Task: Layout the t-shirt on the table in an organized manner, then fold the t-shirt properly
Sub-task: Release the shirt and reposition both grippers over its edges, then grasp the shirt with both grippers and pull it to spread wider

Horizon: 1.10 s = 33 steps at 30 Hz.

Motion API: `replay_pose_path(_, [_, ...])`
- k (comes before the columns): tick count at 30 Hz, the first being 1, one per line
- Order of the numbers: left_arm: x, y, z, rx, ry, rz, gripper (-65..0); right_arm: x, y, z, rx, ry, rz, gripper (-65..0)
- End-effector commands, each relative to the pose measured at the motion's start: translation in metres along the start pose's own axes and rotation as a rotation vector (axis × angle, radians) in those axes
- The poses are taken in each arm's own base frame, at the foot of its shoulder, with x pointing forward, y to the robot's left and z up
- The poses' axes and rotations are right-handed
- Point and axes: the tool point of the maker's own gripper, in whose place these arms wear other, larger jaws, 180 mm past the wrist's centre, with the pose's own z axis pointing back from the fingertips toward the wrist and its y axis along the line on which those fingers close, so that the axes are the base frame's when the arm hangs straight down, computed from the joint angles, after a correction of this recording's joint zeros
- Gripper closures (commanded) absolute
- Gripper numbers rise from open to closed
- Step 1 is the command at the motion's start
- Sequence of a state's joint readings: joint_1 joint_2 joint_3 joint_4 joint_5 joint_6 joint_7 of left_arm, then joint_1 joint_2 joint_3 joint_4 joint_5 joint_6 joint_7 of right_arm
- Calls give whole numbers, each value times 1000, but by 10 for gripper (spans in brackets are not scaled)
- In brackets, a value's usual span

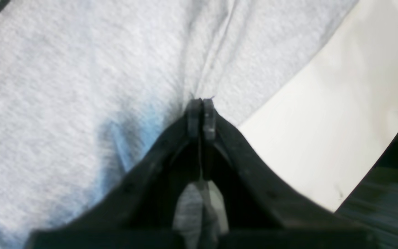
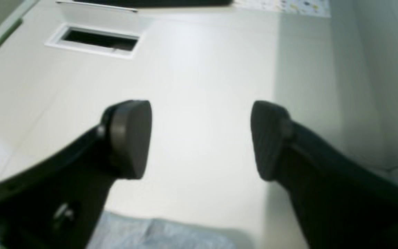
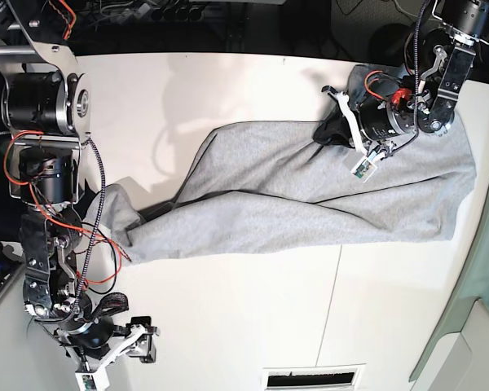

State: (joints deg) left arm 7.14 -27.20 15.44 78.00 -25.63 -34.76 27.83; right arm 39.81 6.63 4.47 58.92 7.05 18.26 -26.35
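On the table (image 3: 244,326) your t-shirt (image 3: 310,204) lies bunched, unfolded; left gripper (image 1: 201,116) pinches its cloth, right gripper (image 2: 200,138) gapes empty.

T-shirt (image 3: 310,204) heather-grey; table (image 3: 228,326) white, thin dark seam; claws black

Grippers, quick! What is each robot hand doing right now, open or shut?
Left gripper: shut, pinching a fold of the grey t-shirt.
Right gripper: open, holding nothing, above the white table.

Black arms with silver motor housings, red-orange cables.
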Motion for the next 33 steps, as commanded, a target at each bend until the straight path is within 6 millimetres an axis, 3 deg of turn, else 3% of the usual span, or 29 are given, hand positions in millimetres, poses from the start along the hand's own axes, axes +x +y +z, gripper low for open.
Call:
replay_pose_path(1, [-31, 21, 9, 79, 148, -43, 0, 13, -6, 3, -9, -14, 2, -449])
replay_pose_path(8, [-27, 53, 32, 130, 152, -70, 0, -83, -8, 15, 49, 198, -78, -449])
replay_pose_path(9, [-23, 58, 37, 135, 148, -72, -21, -96, -6, 19, 73, 216, -85, -449])
replay_pose_path(11, [-8, 57, 44, 114, 112, -93, -163, -117, -1, 26, 119, 239, -107, -449])
replay_pose_path(13, [8, 48, 51, 80, 78, -145, -266, -127, 0, 33, 145, 239, -138, -449])
replay_pose_path(14, [17, 42, 53, 60, 61, -171, -281, -128, 0, 37, 159, 230, -150, -449])
replay_pose_path(19, [62, 1, 55, -38, -76, -213, -282, -123, 14, 58, 241, 208, -100, -449])
replay_pose_path(22, [76, -20, 43, -78, -133, -190, -282, -123, 30, 72, 302, 208, -60, -449])
replay_pose_path(28, [92, -61, 5, -129, -201, -120, -282, -160, 53, 78, 342, 306, 26, -449])
replay_pose_path(33, [86, -61, -29, -63, -196, 14, -279, -192, 74, 77, 327, 357, 145, -449])
